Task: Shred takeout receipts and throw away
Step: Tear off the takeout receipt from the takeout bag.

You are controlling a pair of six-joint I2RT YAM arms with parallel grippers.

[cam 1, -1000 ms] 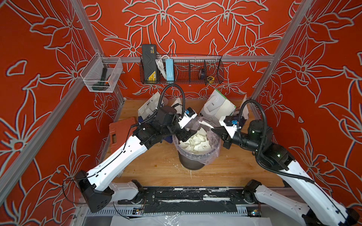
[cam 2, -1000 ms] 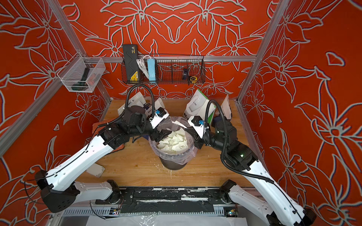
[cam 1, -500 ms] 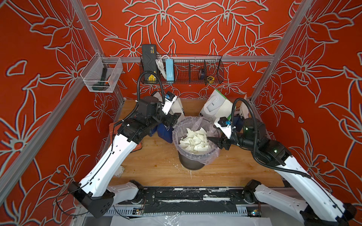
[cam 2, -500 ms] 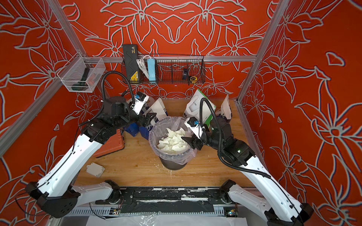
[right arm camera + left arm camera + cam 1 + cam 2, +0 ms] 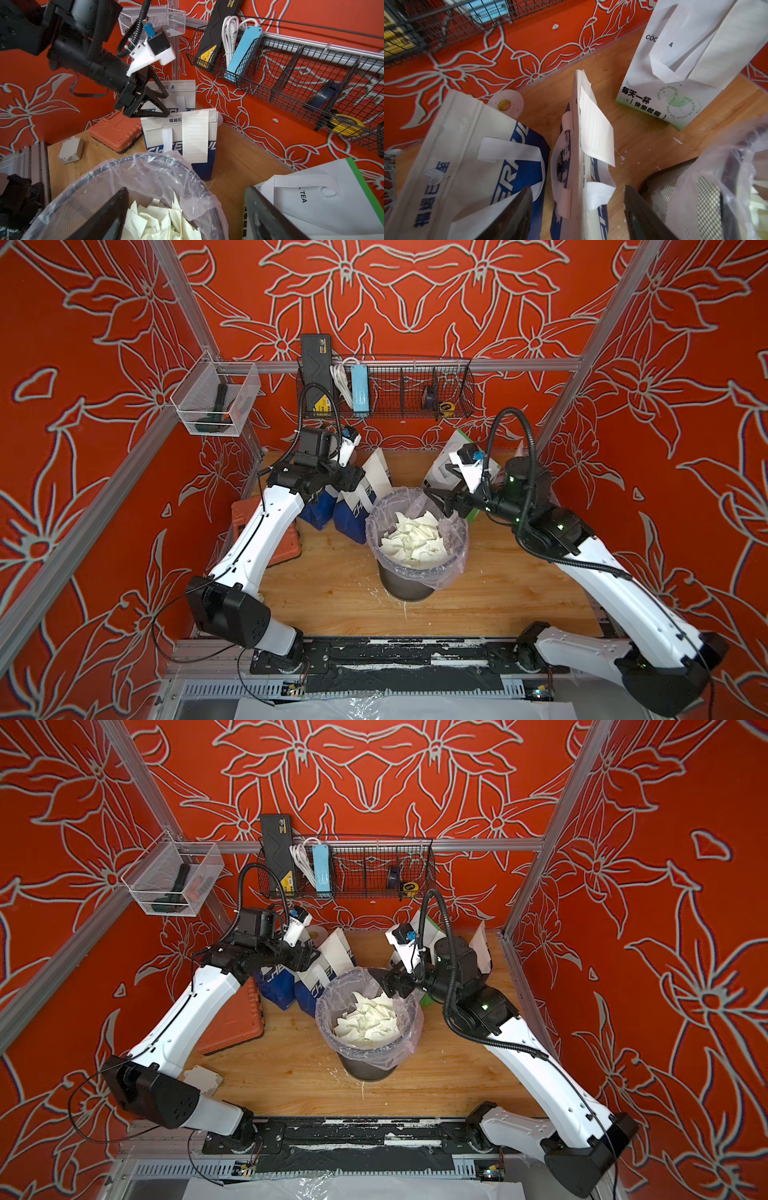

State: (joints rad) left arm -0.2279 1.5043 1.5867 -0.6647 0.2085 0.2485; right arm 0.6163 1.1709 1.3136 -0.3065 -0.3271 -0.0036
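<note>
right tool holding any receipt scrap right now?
No: the right wrist view shows the right tool open and empty above the scraps in the bin.

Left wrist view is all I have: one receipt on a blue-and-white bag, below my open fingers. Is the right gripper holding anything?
Observer: No. The right gripper is open and empty, above the far rim of the bin.
Operator: Anything in the bin yet?
Observer: Yes, torn scraps lie piled inside the liner.
Operator: What is beside the bags, out of my frame?
Observer: An orange case lies flat on the table, partly under the left arm.
</note>
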